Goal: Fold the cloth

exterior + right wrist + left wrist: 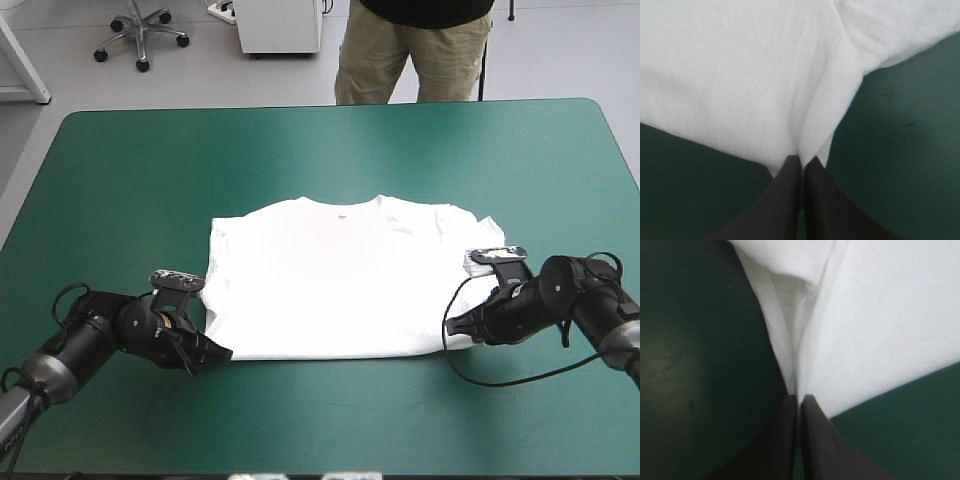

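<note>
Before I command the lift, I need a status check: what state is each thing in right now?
T-shirt: spread flat on the table, collar toward the far edge.
Left gripper: shut on the T-shirt's near left corner.
Right gripper: shut on the T-shirt's near right corner.

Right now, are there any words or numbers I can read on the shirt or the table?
No text here can be read.
T-shirt: no print on the white cloth in any view.
grey mark at the T-shirt's neckline, maybe a label: too small to read.
teal-green cover: no writing or signs on it.
</note>
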### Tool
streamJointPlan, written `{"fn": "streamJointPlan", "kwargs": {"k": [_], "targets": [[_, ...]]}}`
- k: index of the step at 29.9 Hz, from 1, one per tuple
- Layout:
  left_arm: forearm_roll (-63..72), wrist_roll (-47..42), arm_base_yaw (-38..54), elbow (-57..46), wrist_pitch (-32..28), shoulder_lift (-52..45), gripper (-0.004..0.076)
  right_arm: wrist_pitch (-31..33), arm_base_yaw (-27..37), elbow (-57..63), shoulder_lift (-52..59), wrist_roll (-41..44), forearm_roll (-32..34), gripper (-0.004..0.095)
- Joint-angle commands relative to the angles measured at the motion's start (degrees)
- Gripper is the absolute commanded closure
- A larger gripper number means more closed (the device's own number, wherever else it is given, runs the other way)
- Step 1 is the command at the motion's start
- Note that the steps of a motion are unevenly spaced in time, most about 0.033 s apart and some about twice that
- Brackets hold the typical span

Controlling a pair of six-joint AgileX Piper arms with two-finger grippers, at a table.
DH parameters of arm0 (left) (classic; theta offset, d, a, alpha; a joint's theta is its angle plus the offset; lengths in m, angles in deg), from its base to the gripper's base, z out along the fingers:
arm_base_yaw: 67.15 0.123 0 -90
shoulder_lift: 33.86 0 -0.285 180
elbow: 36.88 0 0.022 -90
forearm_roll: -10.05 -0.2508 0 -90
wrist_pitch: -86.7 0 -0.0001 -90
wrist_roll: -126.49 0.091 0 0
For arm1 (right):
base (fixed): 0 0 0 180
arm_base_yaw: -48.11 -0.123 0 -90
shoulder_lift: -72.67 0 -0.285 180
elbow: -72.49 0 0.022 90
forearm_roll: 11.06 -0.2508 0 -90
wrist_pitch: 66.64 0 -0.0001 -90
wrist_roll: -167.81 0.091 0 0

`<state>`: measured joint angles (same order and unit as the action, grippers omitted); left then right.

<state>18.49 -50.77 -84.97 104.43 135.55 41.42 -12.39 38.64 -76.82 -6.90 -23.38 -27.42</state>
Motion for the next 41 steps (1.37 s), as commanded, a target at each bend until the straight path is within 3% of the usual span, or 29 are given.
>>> {"fn": "streamJointPlan", "kwargs": {"k": [1,5,7,8,16,25,30,38,41], "targets": [[2.9,2.8,-0.3,1.2,0.7,-1.3,0.0593,-0.4,0.2,-1.1,1.5,-1.9,-2.5,0.0741],[7.1,4.8,-0.3,1.4,3.6,-1.3,0.0261,1.6,0.2,-1.1,1.5,-0.9,-2.6,0.0403],[7.4,4.5,-0.3,2.7,6.1,-1.3,0.0135,3.6,0.2,-1.7,1.5,1.8,-2.6,0.0298],[7.4,4.1,-0.3,3.5,6.9,-1.4,0.0111,4.3,0.2,-2.0,1.6,2.0,-2.6,0.0288],[1.7,-0.7,-0.3,14.9,10.7,-5.0,0.0153,8.2,0.2,-11.8,5.8,4.2,-0.6,0.0372],[-5.7,-3.8,-0.3,26.1,13.3,-7.3,0.0197,12.3,0.2,-25.0,6.6,11.8,6.6,0.0371],[-5.4,-3.8,-0.3,26.4,13.3,-7.3,0.0197,11.0,1.1,-25.8,2.2,13.8,9.7,0.0372],[-5.4,-3.8,-0.3,26.4,13.3,-7.1,0.0197,4.5,9.1,-25.9,-9.8,11.7,5.0,0.0372],[-5.4,-3.8,-0.3,26.4,12.7,-7.1,0.0197,3.6,9.6,-27.1,-13.9,11.2,6.3,0.0372]]}}
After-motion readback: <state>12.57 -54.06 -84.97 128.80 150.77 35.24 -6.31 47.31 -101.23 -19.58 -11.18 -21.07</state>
